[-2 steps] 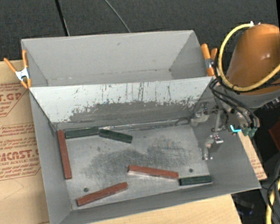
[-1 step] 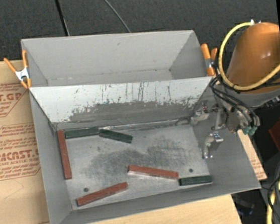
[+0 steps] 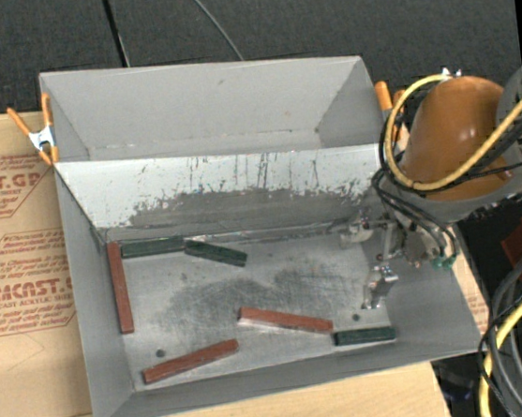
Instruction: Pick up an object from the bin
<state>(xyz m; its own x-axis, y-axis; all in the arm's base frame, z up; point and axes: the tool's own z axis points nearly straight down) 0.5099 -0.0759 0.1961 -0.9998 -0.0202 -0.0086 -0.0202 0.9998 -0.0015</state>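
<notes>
My gripper (image 3: 377,290) hangs at the right side of the bin, its metal fingers pointing down over bare floor with nothing between them. A short dark green bar (image 3: 364,336) lies just below it by the front right corner. A reddish-brown bar (image 3: 284,320) lies left of the gripper, slanted on the bin floor.
Another reddish-brown bar (image 3: 189,361) lies near the front left. A third one (image 3: 120,288) stands along the left wall. Two dark green bars (image 3: 215,253) (image 3: 151,247) lie at the back. The arm with its orange cover and yellow cables overhangs the right rim.
</notes>
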